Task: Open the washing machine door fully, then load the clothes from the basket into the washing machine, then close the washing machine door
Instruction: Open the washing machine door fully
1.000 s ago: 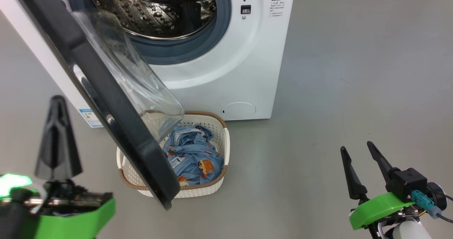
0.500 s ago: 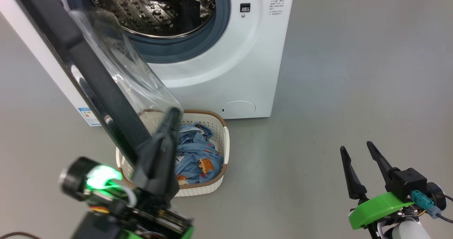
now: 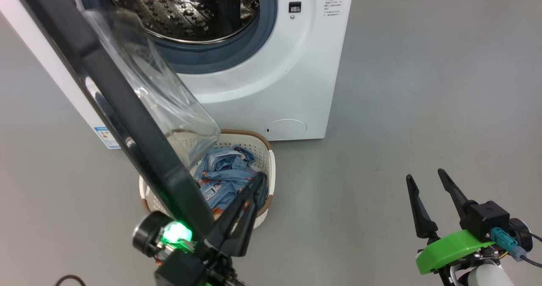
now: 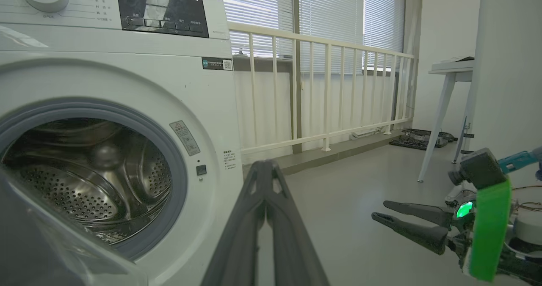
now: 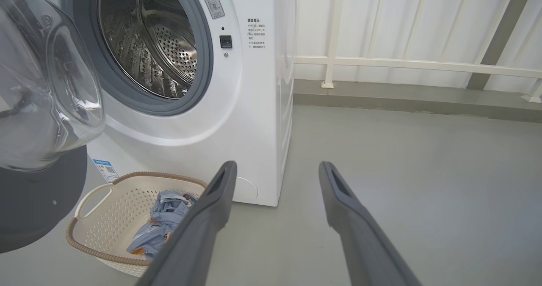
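while the door [image 3: 139,140] juts seemingly edge-on, left claw [image 3: 259,180] sits clenched, right claw [image 3: 424,175] released.

— What surrounds the spot?
— A smooth grey floor [image 3: 423,87]. A white railing [image 4: 327,100] of upright bars runs along its far edge, with closed blinds [image 4: 330,11] behind.
— And off to the side?
— A white table [image 4: 449,67] on slanted legs, with a dark flat tray [image 4: 419,137] on the floor near its foot; its contents are too small to tell.

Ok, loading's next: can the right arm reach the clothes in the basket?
Probably yes: the right claw is open, only floor lies between it and the basket, clothes uncovered that side.
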